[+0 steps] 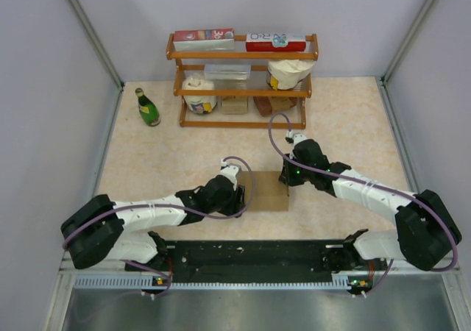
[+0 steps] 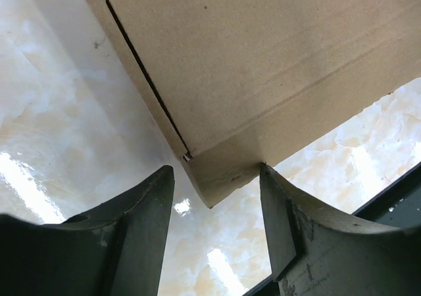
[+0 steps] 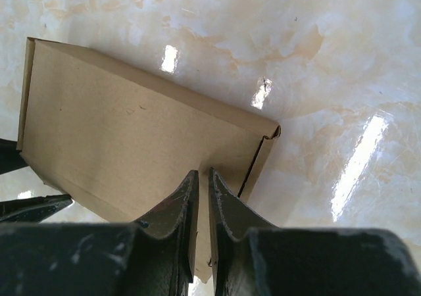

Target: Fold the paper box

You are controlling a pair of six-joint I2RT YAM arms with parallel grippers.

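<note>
- Two grippers, one at each end of the paper box [image 1: 268,191], at the middle of the marble-patterned table [image 1: 353,118]
- Paper box: plain brown cardboard, partly folded, lying low on the table between the two arms, nearer their bases than the shelf
- Left gripper [image 2: 214,207]: jaws standing well apart, one corner of the box between them; the left finger is clear of the cardboard, and nothing is clamped
- Right gripper [image 3: 203,200]: jaws drawn almost together, pinching a thin cardboard flap at the box's right end
- Wooden shelf rack [image 1: 243,87]: at the far edge of the table, well apart from the box
- Red-and-white cartons [image 1: 204,38]: two, on the top shelf
- White tubs [image 1: 199,94]: on the lower shelves
- Green bottle [image 1: 147,107]: upright, just left of the rack
</note>
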